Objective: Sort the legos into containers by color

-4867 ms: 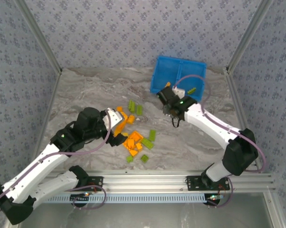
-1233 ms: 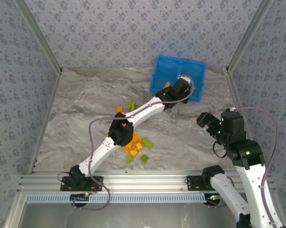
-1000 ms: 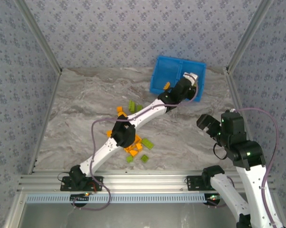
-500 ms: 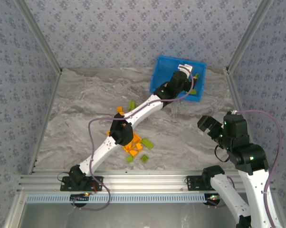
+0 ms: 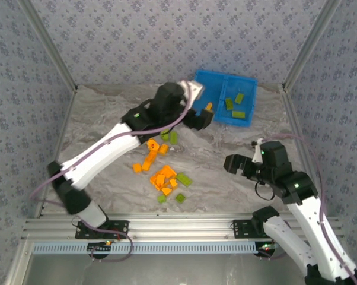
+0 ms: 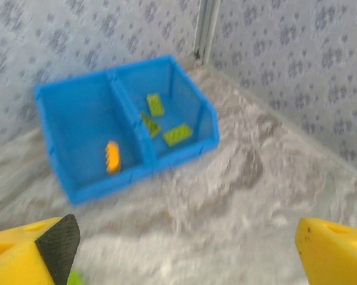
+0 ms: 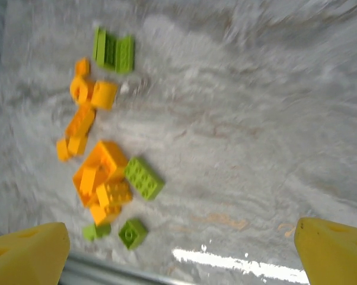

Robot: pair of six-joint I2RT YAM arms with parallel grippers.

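Legos (image 7: 101,161) piled in right wrist view, blue bin (image 6: 96,185) in left's, both jaws apart

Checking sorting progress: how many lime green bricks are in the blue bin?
3, all in the blue bin's right compartment: one lime green brick farthest back, one against the divider, one toward the front. None looks hidden.
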